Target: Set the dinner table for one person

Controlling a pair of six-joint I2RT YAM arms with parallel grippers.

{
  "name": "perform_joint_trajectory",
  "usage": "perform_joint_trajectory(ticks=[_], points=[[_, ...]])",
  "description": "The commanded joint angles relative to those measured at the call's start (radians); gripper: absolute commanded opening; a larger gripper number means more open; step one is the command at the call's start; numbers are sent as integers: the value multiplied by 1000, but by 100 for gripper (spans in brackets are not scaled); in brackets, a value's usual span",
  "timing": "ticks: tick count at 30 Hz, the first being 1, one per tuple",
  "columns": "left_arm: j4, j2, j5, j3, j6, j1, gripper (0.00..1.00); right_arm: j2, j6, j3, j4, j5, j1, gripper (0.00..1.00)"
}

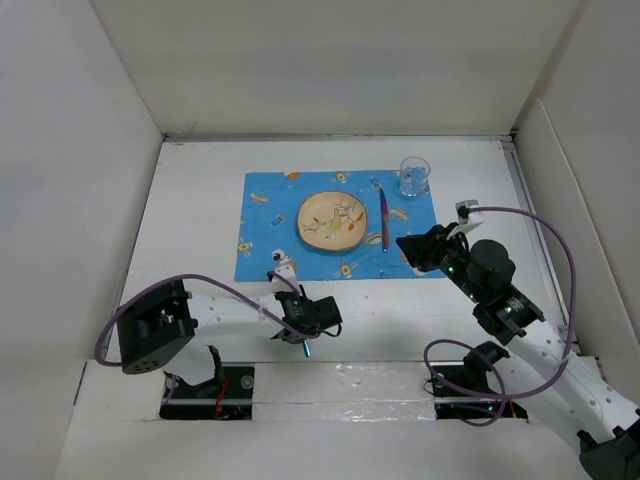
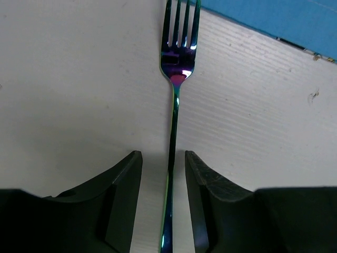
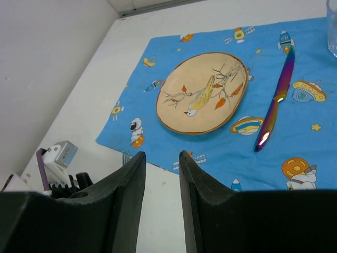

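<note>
The light, stiff, slippery fork (image 2: 176, 79), laid on the dinner table (image 2: 68, 79) at the placemat's (image 2: 274, 21) near edge, is straddled by the left gripper's (image 2: 163, 179) parted jaws at its handle, judged the best pinch point; the right gripper (image 3: 162, 174) is parted and empty.

Top: overhead, far. Left wrist: close above fork (image 2: 174, 105). Right wrist, top share placemat (image 3: 326, 153).

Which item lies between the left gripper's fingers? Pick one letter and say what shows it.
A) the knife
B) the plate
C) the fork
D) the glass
C: the left wrist view shows the fork with its handle running between the fingers of the left gripper, a gap on each side, its tines reaching toward the placemat.
</note>
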Motion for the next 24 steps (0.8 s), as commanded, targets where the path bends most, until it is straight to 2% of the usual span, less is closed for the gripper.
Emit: perform_joint_trajectory(ticks=[1,7,8,11,14,18,21,22,24], points=[[80,-30,-79,-43,-11,28,35,13,2,-2,69,-26,-3,37],[134,8,-76,-51,40,65,25,44,2,-2,74,-29,-3,37],[131,14,-78,-47,44,65,17,44,2,-2,75,-26,-3,37],[114,33,-67,-47,46,65,0,44,2,-2,75,-14,-3,37],[54,14,-49,-37,43,65,0,41,2,-5,74,-2,-3,37],[-96,-134,-125,44,70,50,0,46,3,-11,86,-1,-3,37],[-110,-222,-190,136,277,100,0,53,5,-13,89,0,-3,37],[-90,-229,-197,185,404,134,0,55,8,-13,88,3,-3,37],[-8,-237,-170,216,586,260,0,47,6,-17,88,5,-3,36]])
